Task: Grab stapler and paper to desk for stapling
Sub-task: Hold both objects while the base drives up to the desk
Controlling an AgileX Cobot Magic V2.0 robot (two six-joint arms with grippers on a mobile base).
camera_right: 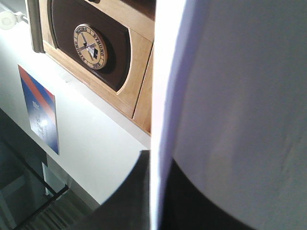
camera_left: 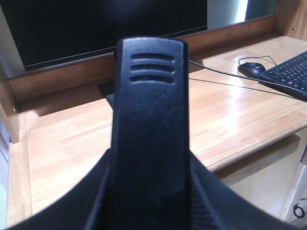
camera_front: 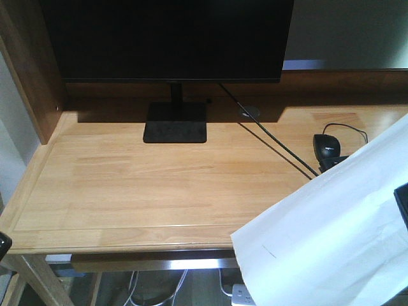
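Note:
In the left wrist view the black stapler (camera_left: pixel 149 110) stands up between the jaws of my left gripper (camera_left: pixel 149 203), which is shut on it; its ribbed end points toward the monitor, above the desk (camera_left: pixel 230 120). The large white paper (camera_front: pixel 331 236) hangs tilted over the desk's (camera_front: pixel 159 185) front right corner and covers that part. In the right wrist view the paper (camera_right: pixel 240 96) runs edge-on through my right gripper (camera_right: pixel 156 191), whose jaws are shut on it. A dark bit of the right gripper (camera_front: pixel 402 204) shows at the frame's right edge.
A black monitor (camera_front: pixel 169 38) on a square stand (camera_front: pixel 175 122) sits at the back of the desk. A black mouse (camera_front: pixel 326 146) and a cable (camera_front: pixel 274 143) lie at the right, with a keyboard (camera_left: pixel 290 74) beside the mouse. The right wrist view shows a wooden shelf with a round plaque (camera_right: pixel 91 46).

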